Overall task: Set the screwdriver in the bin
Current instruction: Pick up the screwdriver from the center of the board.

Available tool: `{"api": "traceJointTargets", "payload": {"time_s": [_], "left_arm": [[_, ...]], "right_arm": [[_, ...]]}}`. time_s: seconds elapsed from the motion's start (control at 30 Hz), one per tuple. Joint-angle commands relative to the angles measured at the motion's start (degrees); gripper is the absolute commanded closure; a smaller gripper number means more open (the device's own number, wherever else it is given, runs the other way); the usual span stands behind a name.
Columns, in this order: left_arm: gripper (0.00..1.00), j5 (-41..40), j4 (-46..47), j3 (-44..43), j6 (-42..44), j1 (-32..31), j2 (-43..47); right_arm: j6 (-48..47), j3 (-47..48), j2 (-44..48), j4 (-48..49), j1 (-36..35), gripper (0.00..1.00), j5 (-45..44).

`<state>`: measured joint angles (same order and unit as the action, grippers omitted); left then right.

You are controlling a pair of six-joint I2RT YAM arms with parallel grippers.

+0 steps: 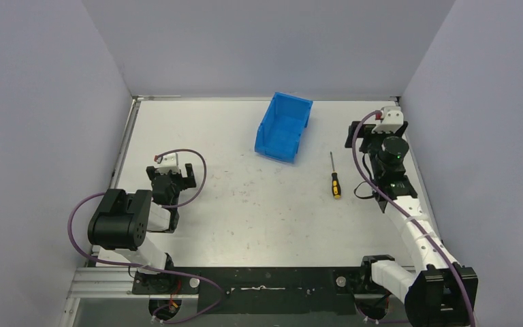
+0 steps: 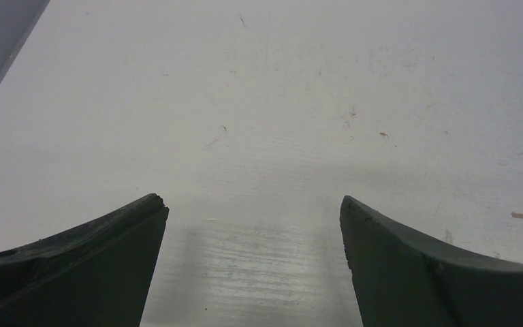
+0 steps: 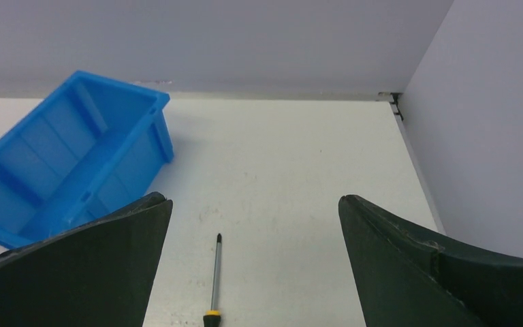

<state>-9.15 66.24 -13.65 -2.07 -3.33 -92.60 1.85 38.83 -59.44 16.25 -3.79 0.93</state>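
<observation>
The blue bin (image 1: 283, 127) stands empty and open-topped at the back middle of the table. To its right lies the screwdriver (image 1: 334, 177), flat on the table with its black-and-yellow handle toward the near edge. My right gripper (image 1: 378, 135) hovers to the right of the screwdriver. In the right wrist view the right gripper (image 3: 253, 199) is open and holds nothing. The screwdriver (image 3: 214, 279) lies below it, near the left finger, and the bin (image 3: 75, 157) is at the left. My left gripper (image 1: 171, 173) is open over bare table at the left, also open in its wrist view (image 2: 253, 201).
Grey walls close the table in on the left, back and right. The right wall (image 3: 490, 136) is close beside the right gripper. The white tabletop (image 1: 245, 204) shows scuffs between the arms.
</observation>
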Motion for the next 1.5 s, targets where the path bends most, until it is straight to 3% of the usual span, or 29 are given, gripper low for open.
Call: {"api": "traceJointTargets", "payload": {"time_s": [0.0, 0.17, 0.4, 0.87, 1.47], "left_arm": [[0.03, 0.27, 3.07, -0.94, 0.33, -0.09, 0.3], [0.03, 0.27, 3.17, -0.94, 0.35, -0.09, 0.29], [0.03, 0.27, 3.11, -0.94, 0.32, -0.09, 0.26], [0.03, 0.27, 3.14, -0.94, 0.39, -0.09, 0.31], [0.03, 0.27, 3.08, -0.93, 0.39, -0.09, 0.25]], "right_arm": [[0.45, 10.72, -0.34, -12.77, -0.33, 0.0, 0.53], [0.62, 22.16, -4.97, -24.73, -0.39, 0.0, 1.05], [1.61, 29.6, -8.49, -27.07, -0.25, 0.0, 0.44], [3.52, 52.41, -23.95, -46.88, -0.5, 0.0, -0.75], [5.93, 52.46, -33.29, -53.27, -2.0, 0.0, -3.21]]}}
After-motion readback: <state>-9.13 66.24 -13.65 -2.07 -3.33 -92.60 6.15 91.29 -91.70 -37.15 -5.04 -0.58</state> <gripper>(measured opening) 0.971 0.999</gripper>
